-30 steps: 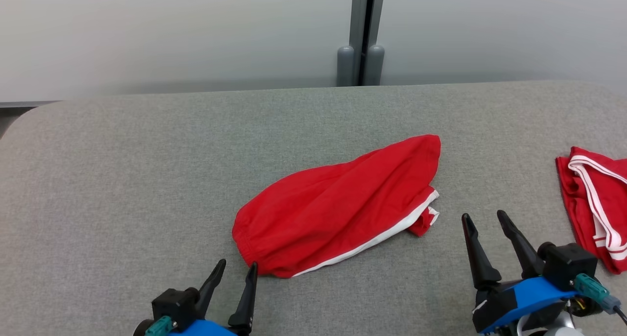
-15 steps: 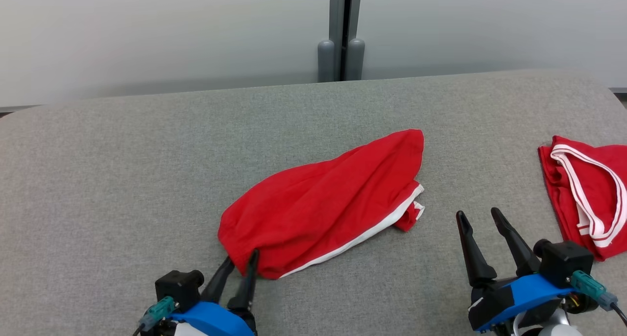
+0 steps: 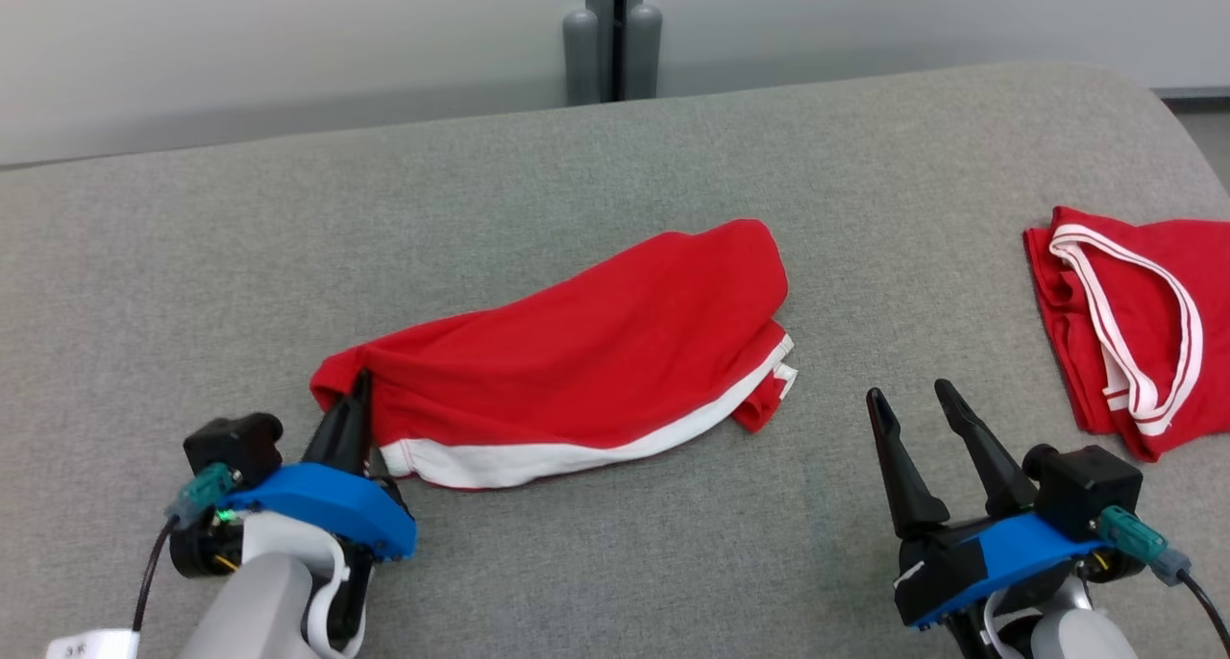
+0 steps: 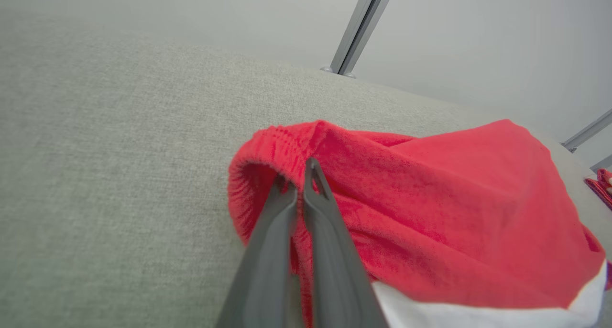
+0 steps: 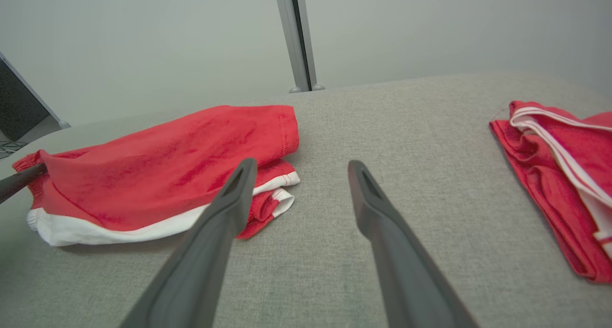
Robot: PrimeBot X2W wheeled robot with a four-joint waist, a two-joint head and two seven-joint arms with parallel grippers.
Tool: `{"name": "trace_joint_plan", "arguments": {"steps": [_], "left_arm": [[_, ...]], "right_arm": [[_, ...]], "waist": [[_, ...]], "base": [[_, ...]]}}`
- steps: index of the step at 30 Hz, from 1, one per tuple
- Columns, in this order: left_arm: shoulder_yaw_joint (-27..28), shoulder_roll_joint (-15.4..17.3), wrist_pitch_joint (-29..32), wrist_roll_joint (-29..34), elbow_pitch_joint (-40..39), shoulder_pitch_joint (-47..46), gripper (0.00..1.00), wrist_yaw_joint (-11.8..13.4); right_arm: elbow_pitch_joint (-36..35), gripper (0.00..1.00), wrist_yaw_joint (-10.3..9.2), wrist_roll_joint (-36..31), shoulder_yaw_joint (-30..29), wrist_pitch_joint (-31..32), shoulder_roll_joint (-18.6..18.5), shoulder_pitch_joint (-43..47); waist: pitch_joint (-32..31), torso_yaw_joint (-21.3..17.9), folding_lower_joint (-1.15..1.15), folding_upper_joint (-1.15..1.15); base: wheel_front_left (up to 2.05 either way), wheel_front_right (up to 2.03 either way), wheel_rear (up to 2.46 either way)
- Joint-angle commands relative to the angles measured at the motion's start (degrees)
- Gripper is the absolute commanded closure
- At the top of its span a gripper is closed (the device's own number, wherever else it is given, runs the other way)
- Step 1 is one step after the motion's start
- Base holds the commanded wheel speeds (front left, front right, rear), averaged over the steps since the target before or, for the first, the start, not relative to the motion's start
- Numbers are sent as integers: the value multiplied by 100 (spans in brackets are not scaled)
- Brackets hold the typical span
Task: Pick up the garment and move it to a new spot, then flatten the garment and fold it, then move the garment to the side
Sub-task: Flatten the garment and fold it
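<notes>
At 8 o'clock in the head view, left hand (image 3: 357,385) is pinched tight on the garment (image 3: 577,352), right at its gathered waistband (image 4: 272,141) end. Left wrist view agrees: both fingers (image 4: 327,242) are pressed together with red cloth between them. One tip looks tucked inside the waistband opening, the other lies over the outer face. Cloth peaks up at the pinch point. Rest of the garment lies on the grey table (image 3: 192,256), about mid-table, long axis roughly 8 to 2 o'clock. White trim (image 3: 538,452) runs along its 6 o'clock edge, with a small folded flap (image 3: 764,404) at the 4 o'clock corner. Right hand (image 3: 910,392) sits at 4 o'clock of the garment, well apart from it, fingers spread wide and empty. In the right wrist view, bare table fabric shows between its two fingers, with the garment off at 10 o'clock. Second red garment (image 3: 1134,323) with white piping lies folded at 3 o'clock near the table's right edge, apart from both hands.
</notes>
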Motion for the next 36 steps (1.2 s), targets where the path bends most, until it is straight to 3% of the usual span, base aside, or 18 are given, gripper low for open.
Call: {"name": "trace_joint_plan", "arguments": {"steps": [1,7,11,12,14,24,36], "left_arm": [[20,94,-27,108,133,-271,100,90],[-12,395,-154,470,663,-860,100,307],[-8,465,-225,564,844,-1049,100,298],[-4,461,-248,589,855,-1076,95,284],[-19,402,-276,623,835,-1077,0,240],[203,111,-308,799,195,-363,0,184],[507,28,-310,1001,-596,555,0,142]], "right_arm": [[9,0,3,32,37,-44,4,-122],[85,0,3,67,112,-116,6,-301],[143,0,3,82,74,-172,9,-326],[164,0,3,80,67,-186,10,-322],[199,0,3,84,39,-203,11,-320],[186,0,3,29,-91,-160,10,-198],[76,0,3,9,-303,-63,10,109]], "waist": [[99,-57,0,0],[351,-253,0,0],[399,-283,0,0],[400,-282,0,0],[379,-260,0,0],[82,8,0,0],[-437,225,0,0]], "base": [[0,0,0],[0,0,0],[0,0,0],[0,0,0],[0,0,0],[0,0,0],[0,0,0]]}}
